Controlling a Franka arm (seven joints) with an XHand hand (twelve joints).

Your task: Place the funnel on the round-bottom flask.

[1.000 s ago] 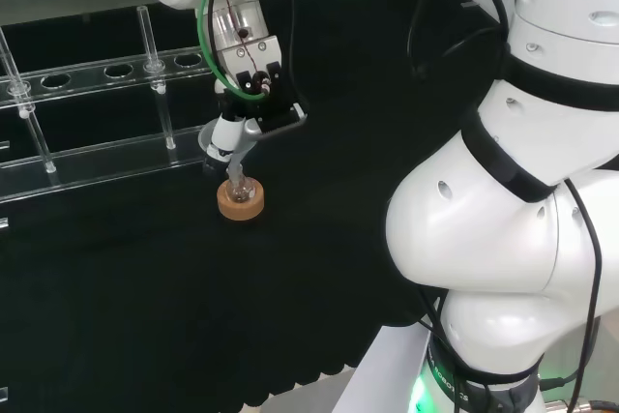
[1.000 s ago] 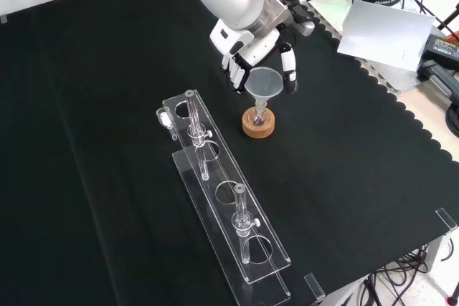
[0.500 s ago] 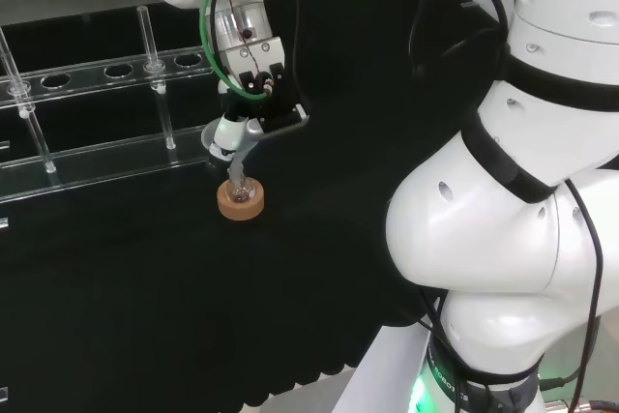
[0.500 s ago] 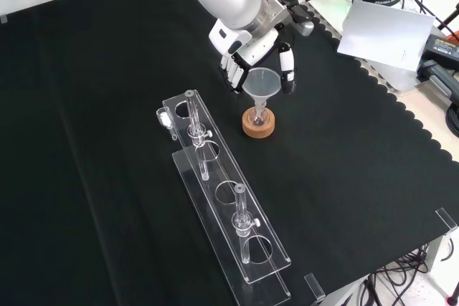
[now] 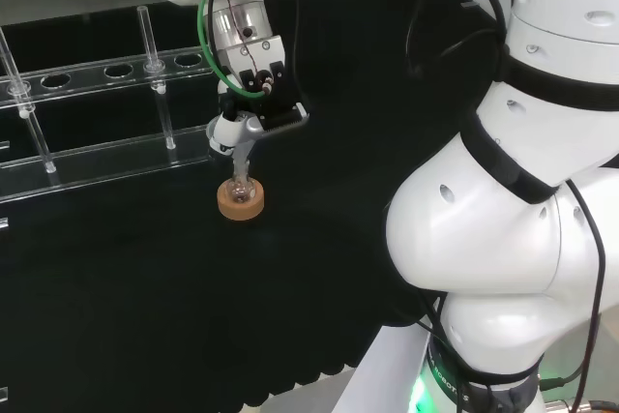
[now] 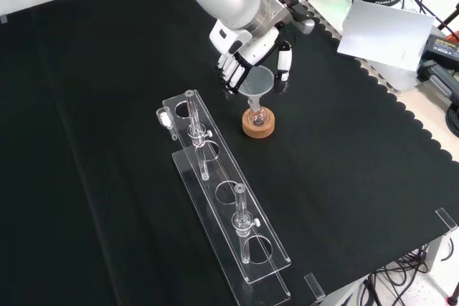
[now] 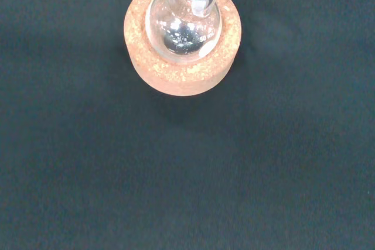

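your hand [image 6: 252, 51] has its fingers curled around the funnel [image 6: 258, 82]; its stem points straight down into the round-bottom flask [image 6: 258, 115] neck, directly below.

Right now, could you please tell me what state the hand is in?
Hand: shut on the funnel, fingers and thumb at its rim, with the stem over the neck of the round-bottom flask on its cork ring.

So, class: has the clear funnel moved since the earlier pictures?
Yes. In the front view the clear funnel has shifted only slightly left, still above the cork ring.
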